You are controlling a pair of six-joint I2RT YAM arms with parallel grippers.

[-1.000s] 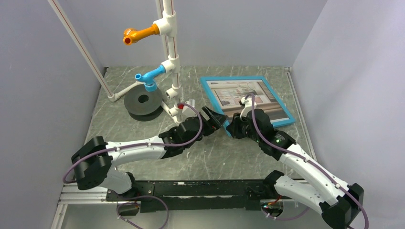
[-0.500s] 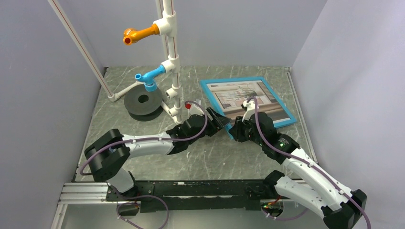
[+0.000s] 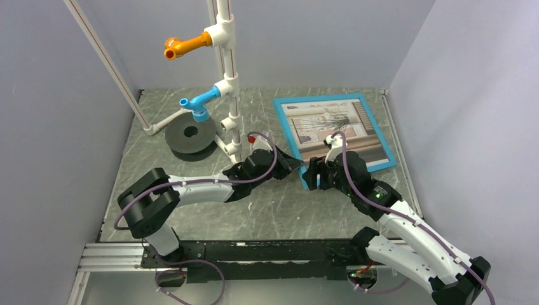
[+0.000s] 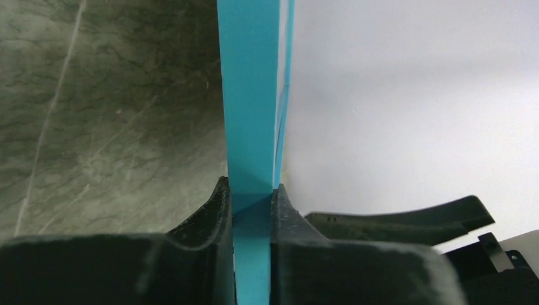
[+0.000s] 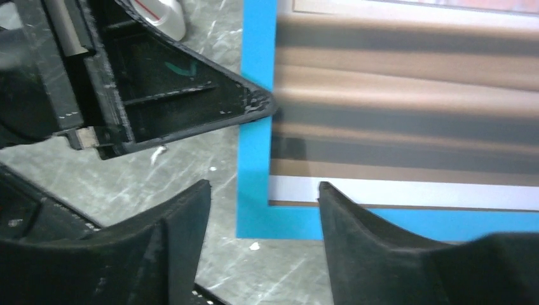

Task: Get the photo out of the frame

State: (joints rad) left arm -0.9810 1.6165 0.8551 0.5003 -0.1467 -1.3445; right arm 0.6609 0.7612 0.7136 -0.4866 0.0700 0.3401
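The left gripper [image 4: 251, 190] is clamping the frame [image 3: 321, 98] by its turquoise left border, near the front corner. The frame is held up over the right side of the table [image 3: 286, 210], with the photo [image 3: 330, 127] inside it. Judged thin, light and rigid, it is best taken by the rim; the paper print is looking flimsy, easily creased. The left arm is reaching low across the table. The right gripper [image 5: 262, 187] is hovering over that corner, jaws apart, holding nothing.
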